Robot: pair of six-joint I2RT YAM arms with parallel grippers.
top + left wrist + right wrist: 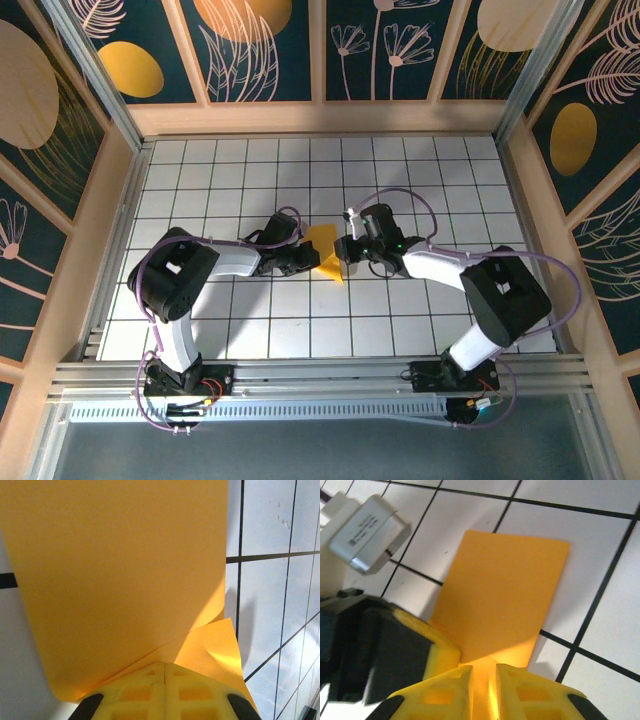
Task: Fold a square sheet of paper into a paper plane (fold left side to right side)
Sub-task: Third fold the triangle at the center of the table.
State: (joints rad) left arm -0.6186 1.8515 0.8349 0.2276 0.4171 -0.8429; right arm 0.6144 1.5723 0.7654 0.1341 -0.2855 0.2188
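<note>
At the near edge of the table (400,170), both arms are bolted to a metal rail (300,375). They reach inward, and their tips meet near the middle of the white grid.

The left gripper (305,258) comes in from the left. In its wrist view, its yellow fingers (145,690) are pressed together and clamp the near edge of the sheet of paper (125,580). From there the sheet rises and curls over, and a lower layer pokes out to the right on the tiles.

The right gripper (345,250) faces it from the other side. Its fingers (520,690) stand a thin slit apart, and the paper's edge runs into that slit. I cannot tell whether they are pinching it.

From above, the yellow-orange sheet of paper (325,245) sits between the two grippers, touching both, about mid-table. In the right wrist view, the paper (505,590) rises off the tiles, with its far edge straight and its corners square. In that view, the left gripper (437,652) is at the paper's left edge, with a white box (367,535) above it.

Beyond the table are dark walls (270,45) with pale leaf drawings and orange ovals.
</note>
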